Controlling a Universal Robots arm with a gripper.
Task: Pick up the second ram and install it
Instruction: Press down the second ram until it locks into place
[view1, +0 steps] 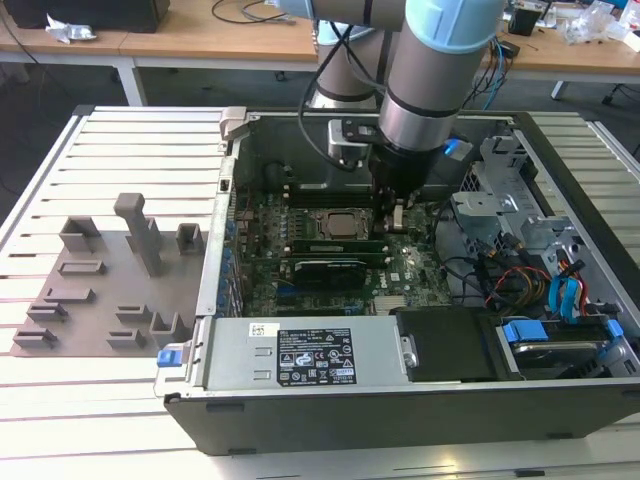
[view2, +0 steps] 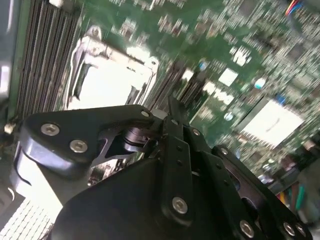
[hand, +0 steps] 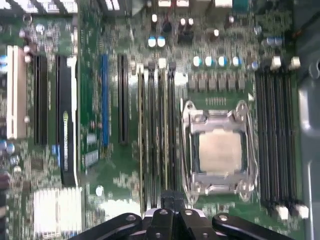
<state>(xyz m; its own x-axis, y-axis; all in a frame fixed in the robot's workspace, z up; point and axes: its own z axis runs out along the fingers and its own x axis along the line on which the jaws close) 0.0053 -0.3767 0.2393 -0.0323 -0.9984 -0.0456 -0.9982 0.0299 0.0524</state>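
The slim green circuit-board memory stick (view1: 335, 243) is sitting edge-up in the row of long black memory slots (hand: 159, 135), running along the side of the square metal processor socket (view1: 338, 222) that faces the case's labelled front wall, about midway across the green motherboard (view1: 400, 270). I am hanging my black pincer (view1: 398, 212) over the end of that row nearest the drive bays, at the exterior view's right. In both wrist views my pincer (hand: 170, 197) is showing its fingers drawn narrow, tips close together; I cannot tell whether they are pinching the stick's edge or merely meeting above it. In the second wrist view my pincer (view2: 172, 107) is pointing down just beside the processor socket (view2: 107, 80), whose bright lid is catching the light. In the first wrist view the socket (hand: 219, 150) is lying between two banks of slots. A narrow blue expansion slot (hand: 104, 100) and a ribbed silver heatsink (hand: 57, 205) are lying further across the board. The motherboard is lying inside the open dark computer case (view1: 400, 420), which is resting on the pale slatted table (view1: 130, 140). Grey plastic holder blocks (view1: 140, 235) are standing on the table well apart from me, towards the exterior view's left edge.
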